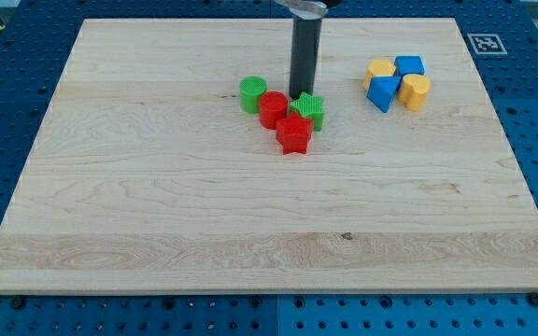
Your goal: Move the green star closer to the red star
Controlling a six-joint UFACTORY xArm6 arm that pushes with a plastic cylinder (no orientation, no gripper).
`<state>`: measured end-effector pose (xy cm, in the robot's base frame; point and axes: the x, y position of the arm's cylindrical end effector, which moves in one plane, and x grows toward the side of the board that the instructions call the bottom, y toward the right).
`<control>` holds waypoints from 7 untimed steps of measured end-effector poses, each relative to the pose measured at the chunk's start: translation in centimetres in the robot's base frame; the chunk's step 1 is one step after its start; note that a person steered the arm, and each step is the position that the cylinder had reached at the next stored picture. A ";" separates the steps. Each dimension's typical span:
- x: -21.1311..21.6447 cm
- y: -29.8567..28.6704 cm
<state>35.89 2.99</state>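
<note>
The green star (310, 110) sits near the board's middle top, touching the red star (293, 134) just below and to its left. A red cylinder (272, 109) sits left of the green star, touching the red star. A green cylinder (253, 94) stands left of the red cylinder. My tip (302, 96) is the lower end of the dark rod, just above the green star, between it and the red cylinder.
A cluster at the view's upper right holds a yellow block (379, 69), a blue block (409, 65), a blue block (382, 91) and a yellow block (415, 91). The wooden board (250, 233) lies on a blue perforated table.
</note>
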 end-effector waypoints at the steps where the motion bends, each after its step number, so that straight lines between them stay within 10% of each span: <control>1: 0.0 -1.5; 7: 7.4 7.9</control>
<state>43.31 10.94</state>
